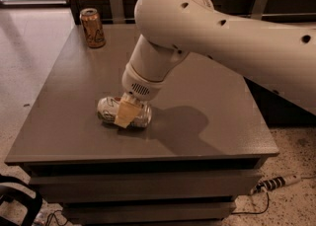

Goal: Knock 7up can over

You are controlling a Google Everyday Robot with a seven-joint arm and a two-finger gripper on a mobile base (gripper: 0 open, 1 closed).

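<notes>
The 7up can (106,108) lies on its side on the grey table (207,136), left of centre and towards the front edge. It is silver-white with dark grey markings. My gripper (127,113) is down at the can, with its beige tip across the can's middle, hiding part of it. The big white arm (207,32) reaches in from the right and covers the table's centre.
A copper-brown can (92,27) stands upright at the table's far left corner. Wooden panelling with metal brackets (116,0) runs behind the table. A power strip and cable (274,184) lie on the floor at the right. A dark object (15,203) sits at the bottom left.
</notes>
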